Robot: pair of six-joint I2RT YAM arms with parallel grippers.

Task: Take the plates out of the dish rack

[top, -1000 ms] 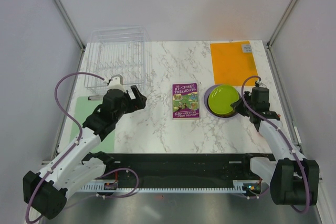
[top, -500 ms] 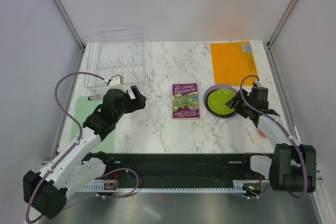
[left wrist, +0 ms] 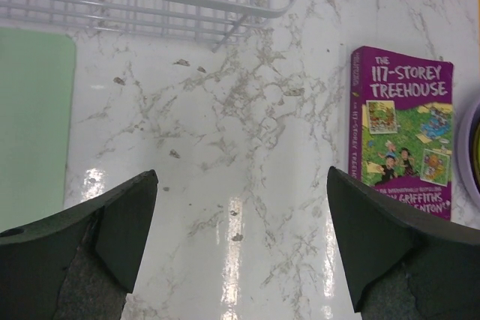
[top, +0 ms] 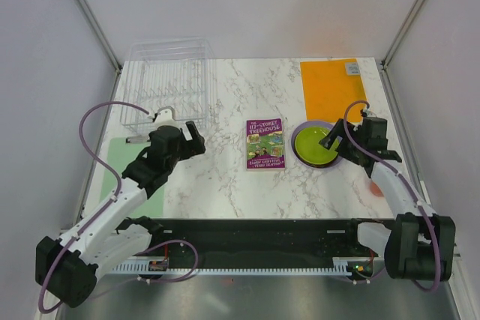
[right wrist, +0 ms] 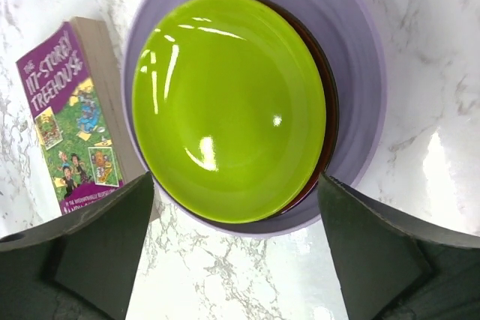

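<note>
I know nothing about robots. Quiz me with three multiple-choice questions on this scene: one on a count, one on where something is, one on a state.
1. How many plates stand in the rack?
A none; B two; C four.
2. Where is the green plate?
A in the rack; B atop the stack on the lavender plate, right of the book; C under the book.
3. The right tool is:
A open, by the stack; B shut on the green plate; C shut on the book.

Answers: A, nothing shows between the rack's ribs; B, a lavender rim rings the green plate beside the book; A, its fingers stand wide apart.
</note>
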